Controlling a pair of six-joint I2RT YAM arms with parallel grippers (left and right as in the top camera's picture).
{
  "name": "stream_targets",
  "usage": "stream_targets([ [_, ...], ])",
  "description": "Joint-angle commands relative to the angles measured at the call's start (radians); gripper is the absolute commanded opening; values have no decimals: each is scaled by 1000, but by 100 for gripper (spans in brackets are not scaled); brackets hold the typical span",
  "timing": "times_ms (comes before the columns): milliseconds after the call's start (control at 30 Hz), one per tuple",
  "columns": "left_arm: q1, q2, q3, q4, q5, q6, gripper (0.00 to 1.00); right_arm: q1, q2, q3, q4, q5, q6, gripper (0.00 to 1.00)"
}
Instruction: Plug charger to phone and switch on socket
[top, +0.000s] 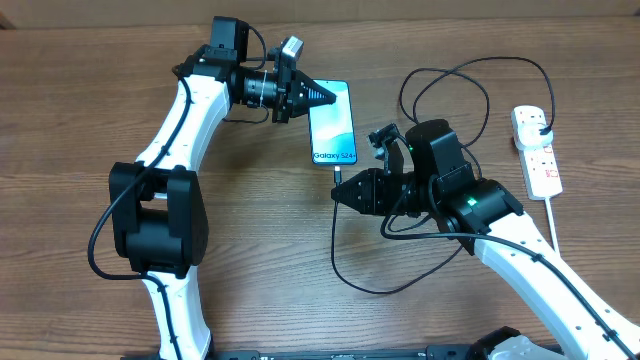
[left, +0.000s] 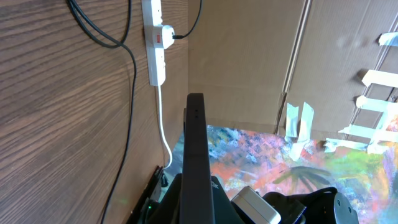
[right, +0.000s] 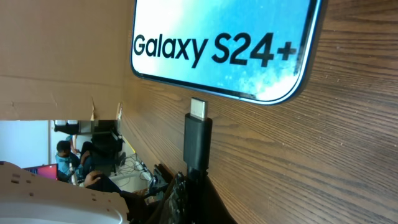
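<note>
Right fingers (top: 350, 193) clench the charger (right: 198, 140) below the phone (top: 331, 125); closed left fingers (top: 318, 95) touch its top.

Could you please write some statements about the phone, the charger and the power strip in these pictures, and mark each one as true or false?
1. The phone lies face up with its screen lit, reading "Galaxy S24+". True.
2. The right hand holds the charger plug. True.
3. The charger plug is already pushed into the phone. False: in the right wrist view its metal tip stops short of the phone's bottom edge, with bare wood between them.
4. A black plug sits in the power strip. True.
5. The power strip touches the phone. False: it lies far to the right of the phone, well apart from it.
</note>
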Motion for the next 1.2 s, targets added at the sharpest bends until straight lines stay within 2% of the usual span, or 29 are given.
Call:
stream_targets([
  [0, -13, 0, 16, 0, 30, -6, 4, 4, 2, -7, 9, -13, -14, 4],
  [1167, -26, 0, 16, 0, 26, 5, 4, 4, 2, -7, 4, -13, -14, 4],
])
